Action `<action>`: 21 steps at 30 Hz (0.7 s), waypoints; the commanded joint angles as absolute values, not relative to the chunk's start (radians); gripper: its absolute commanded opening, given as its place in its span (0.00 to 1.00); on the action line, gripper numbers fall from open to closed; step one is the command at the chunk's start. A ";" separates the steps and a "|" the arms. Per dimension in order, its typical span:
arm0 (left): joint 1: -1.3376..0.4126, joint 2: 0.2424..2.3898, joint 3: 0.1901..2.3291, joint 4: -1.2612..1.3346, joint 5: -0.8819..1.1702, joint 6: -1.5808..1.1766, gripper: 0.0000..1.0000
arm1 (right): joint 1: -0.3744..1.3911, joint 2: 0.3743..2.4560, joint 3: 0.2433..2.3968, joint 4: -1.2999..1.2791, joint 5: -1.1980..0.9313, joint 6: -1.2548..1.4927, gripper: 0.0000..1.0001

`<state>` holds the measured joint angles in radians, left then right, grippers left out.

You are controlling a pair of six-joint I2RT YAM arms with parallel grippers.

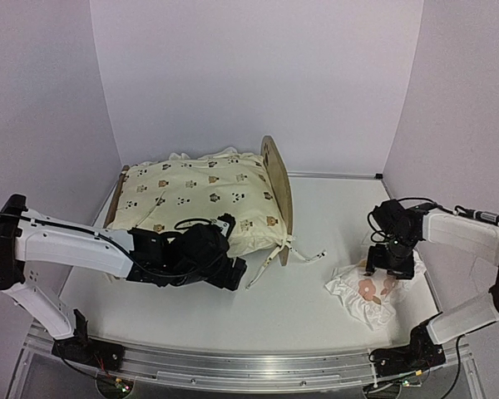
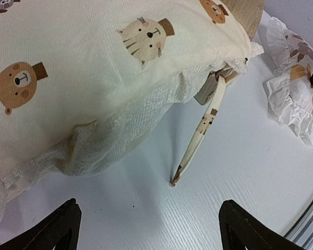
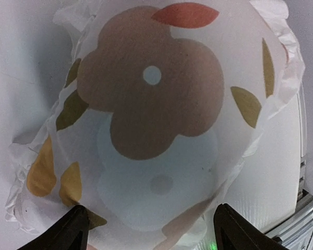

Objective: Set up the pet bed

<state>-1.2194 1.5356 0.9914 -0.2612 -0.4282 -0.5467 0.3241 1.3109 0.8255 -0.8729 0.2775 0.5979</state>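
The pet bed's light-wood headboard (image 1: 278, 195) stands upright mid-table, and a cream cushion (image 1: 204, 198) printed with small animals lies on the frame and hangs over its near side. My left gripper (image 1: 235, 277) is open just in front of the cushion's near edge. In the left wrist view the cushion (image 2: 94, 67) bulges above the open left gripper (image 2: 148, 224), and a tie string (image 2: 201, 130) dangles to the table between the fingers. My right gripper (image 1: 388, 268) hovers open over the small ruffled pillow (image 1: 368, 293). The pillow (image 3: 151, 104) fills the right wrist view, above the right gripper (image 3: 151, 224).
White walls close in the table on three sides. More tie strings (image 1: 303, 256) trail on the table to the right of the headboard. A metal rail (image 1: 258, 366) runs along the near edge. The pillow (image 2: 297, 99) also shows at the right of the left wrist view.
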 commanded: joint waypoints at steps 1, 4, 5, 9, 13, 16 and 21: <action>-1.225 1.480 0.957 -0.229 -0.432 -0.535 0.93 | 0.325 1.406 0.810 -0.737 0.295 0.597 0.75; -1.225 1.470 0.948 -0.230 -0.438 -0.539 0.92 | 0.324 1.442 0.806 -0.695 0.270 0.592 0.47; -1.225 1.467 0.949 -0.235 -0.443 -0.541 0.91 | 0.324 1.436 0.808 -0.689 0.261 0.592 0.30; -1.225 1.444 0.952 -0.258 -0.455 -0.544 0.90 | 0.325 1.359 0.879 -0.708 0.236 0.568 0.01; -1.224 1.406 0.961 -0.287 -0.464 -0.542 0.89 | 0.348 1.331 1.122 -0.824 0.122 0.499 0.00; -1.224 1.369 0.974 -0.328 -0.478 -0.539 0.84 | 0.408 1.370 1.364 -0.909 0.074 0.410 0.00; -1.224 1.291 0.971 -0.380 -0.535 -0.549 0.85 | 0.530 1.506 1.710 -0.970 0.049 0.225 0.00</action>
